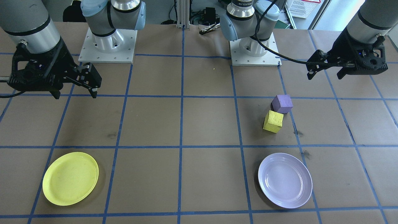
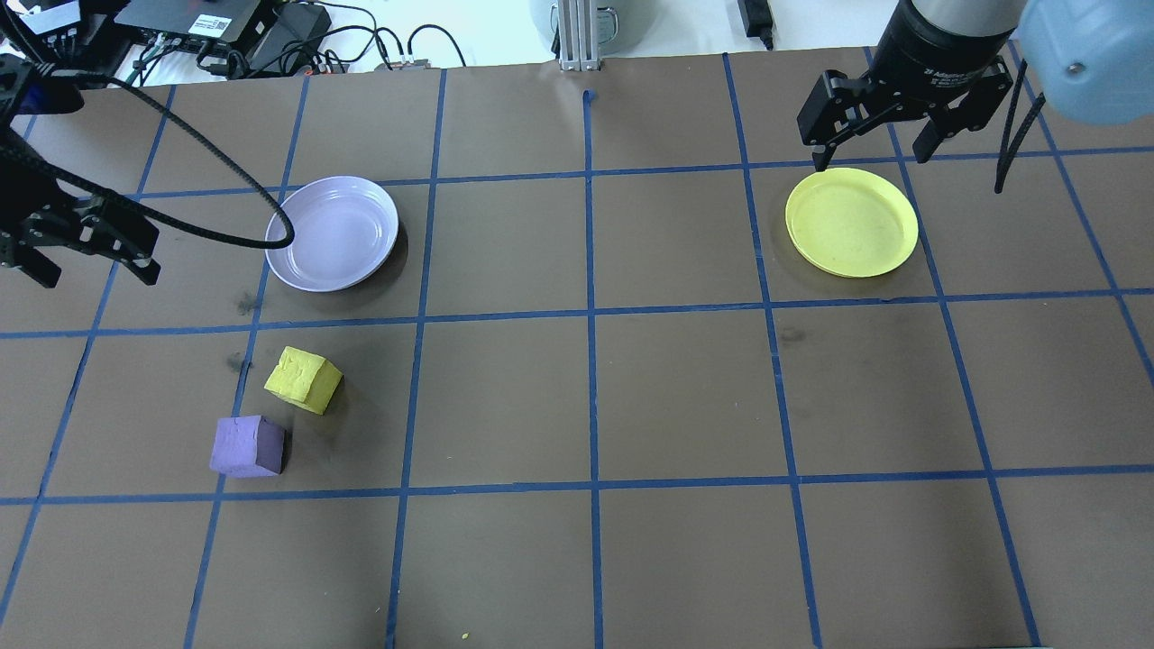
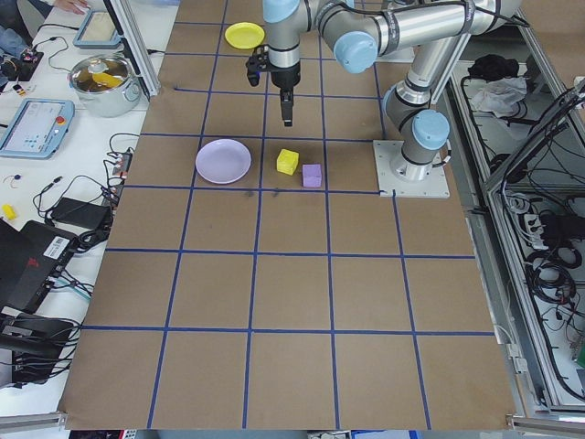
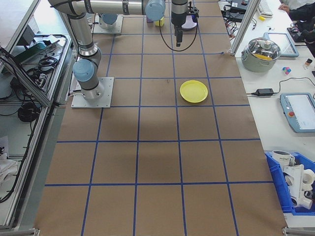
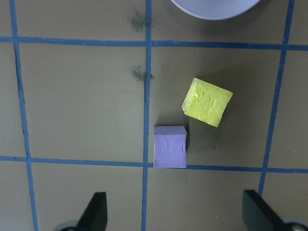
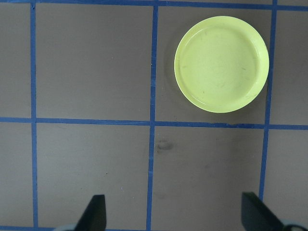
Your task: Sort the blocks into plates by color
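The yellow block (image 2: 304,379) and the purple block (image 2: 246,446) lie side by side on the brown table, nearly touching, and both show in the left wrist view (image 5: 207,102) (image 5: 170,146). The lavender plate (image 2: 332,233) sits empty just beyond them. Far to the right lies the yellow plate (image 2: 851,222), also empty. My left gripper (image 2: 95,270) hangs open above the table, left of the lavender plate, and holds nothing. My right gripper (image 2: 872,158) hovers open by the yellow plate's near rim, also holding nothing.
Blue tape divides the table into squares. A black cable (image 2: 207,234) loops from the left arm high above the table. The two arm bases (image 1: 108,46) (image 1: 255,51) stand at the robot's edge. A pot (image 4: 261,51) and tablets lie on the bench beyond the table.
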Controlling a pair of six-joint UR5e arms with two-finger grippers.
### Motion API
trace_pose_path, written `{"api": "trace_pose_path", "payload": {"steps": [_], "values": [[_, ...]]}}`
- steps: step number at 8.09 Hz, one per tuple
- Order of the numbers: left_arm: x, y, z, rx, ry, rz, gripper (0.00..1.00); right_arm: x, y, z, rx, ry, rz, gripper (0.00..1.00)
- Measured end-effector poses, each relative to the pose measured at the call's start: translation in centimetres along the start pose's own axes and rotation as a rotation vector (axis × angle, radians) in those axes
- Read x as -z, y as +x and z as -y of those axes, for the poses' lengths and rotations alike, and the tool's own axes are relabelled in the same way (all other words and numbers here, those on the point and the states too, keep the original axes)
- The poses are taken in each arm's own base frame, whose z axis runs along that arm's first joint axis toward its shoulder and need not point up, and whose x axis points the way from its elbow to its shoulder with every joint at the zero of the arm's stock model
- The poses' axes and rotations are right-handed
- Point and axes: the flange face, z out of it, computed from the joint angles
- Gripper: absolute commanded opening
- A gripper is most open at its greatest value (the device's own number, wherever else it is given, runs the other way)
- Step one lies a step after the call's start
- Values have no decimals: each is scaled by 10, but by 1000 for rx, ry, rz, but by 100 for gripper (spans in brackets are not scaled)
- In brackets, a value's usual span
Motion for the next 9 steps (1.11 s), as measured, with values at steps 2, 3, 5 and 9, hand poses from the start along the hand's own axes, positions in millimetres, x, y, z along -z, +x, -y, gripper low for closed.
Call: {"api": "trace_pose_path", "payload": {"steps": [2,3,5,9], "values": [[-47,4,-14,21,-53,-60,100,1,0,0,0,3,3,100],[-68,6,-16,24,-71,-81,100,1,-1,0,0,3,4,100],[-99,3,-10,20,-119,-104,100,1,-1,0,2,4,3,100],[-181,-8,28,17,-254,-168,100,1,-2,0,2,6,9,100]]}}
